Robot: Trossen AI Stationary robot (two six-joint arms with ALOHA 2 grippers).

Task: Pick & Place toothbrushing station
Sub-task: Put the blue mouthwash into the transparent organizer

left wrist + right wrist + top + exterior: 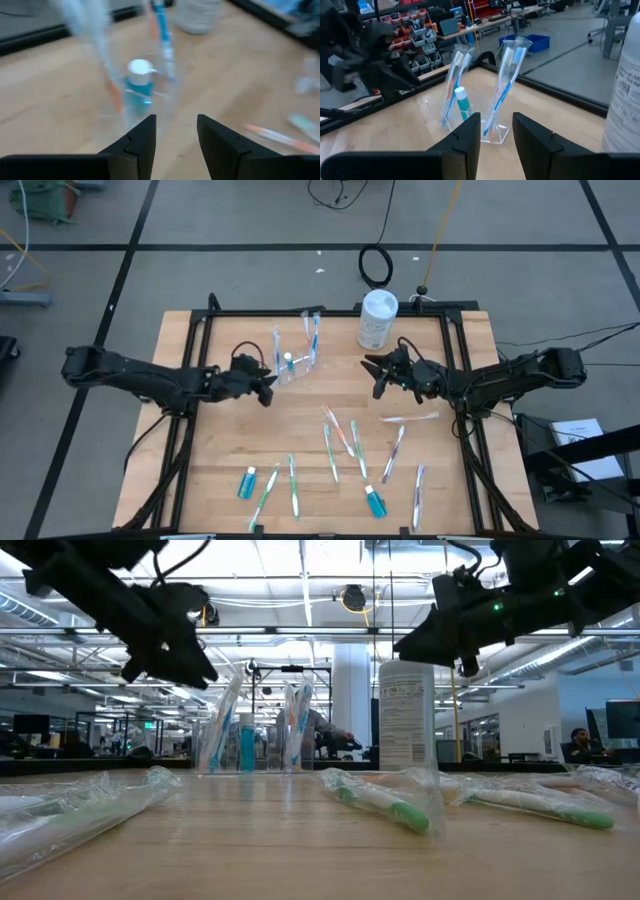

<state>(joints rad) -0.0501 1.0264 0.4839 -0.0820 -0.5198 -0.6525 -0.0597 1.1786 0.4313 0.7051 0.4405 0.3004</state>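
Wooden table, black-framed, bearing everything below.
White canister, upright, just right of the clear cup, at the far edge.
Left gripper, raised just left of the cup; fingers spread, nothing between them.
Right gripper, raised right of the cup and near the canister; fingers parted, nothing held.
Clear cup, upright near the far edge, holding wrapped toothbrushes leaning on its walls and one small blue tube, white cap up.
Loose wrapped toothbrushes, scattered flat nearer the front than the cup.
Two further blue tubes, flat, near the front edge.
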